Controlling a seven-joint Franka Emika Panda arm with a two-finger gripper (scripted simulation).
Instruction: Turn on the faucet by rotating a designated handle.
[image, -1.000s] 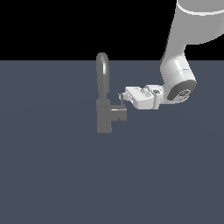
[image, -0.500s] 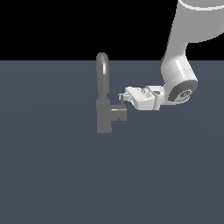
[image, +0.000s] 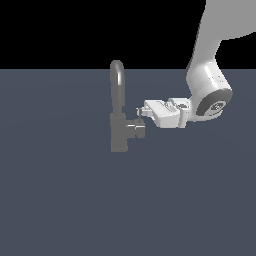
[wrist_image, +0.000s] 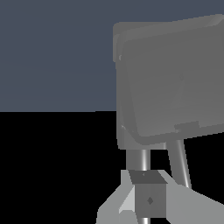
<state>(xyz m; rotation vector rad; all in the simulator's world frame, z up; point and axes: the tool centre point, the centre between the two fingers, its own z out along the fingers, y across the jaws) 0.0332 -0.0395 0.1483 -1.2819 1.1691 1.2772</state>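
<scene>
The faucet is seen standing upright on the dark table, its arched spout rising above the blocky body. The handle projects from the body toward the exterior view's right, and a thin pin lever stands at its end.

The tool is held level at the height of that pin, reaching in from the exterior view's right, with its tips at the pin. In the wrist view the faucet body fills much of the frame and a thin upright rod is seen just ahead of the fingertip. Whether the pin is clenched or merely touched cannot be told from either view, since the tips overlap the pin and the gap is not resolved.

A slip is judged to be the main risk: the pin is thin, so a shallow or off-centre hold could be lost once turning force is applied. If the arm were swept in a straight line and not along an arc about the stub's axis, the pin could be forced sideways out of the tool, or the tool could be jammed against the stub. The spout could also be struck, being close to the tool.

Compared with the earlier frames, a little is changed; the arm's wrist and tool are found farther to the exterior view's right, and the handle is shown slightly turned.
</scene>
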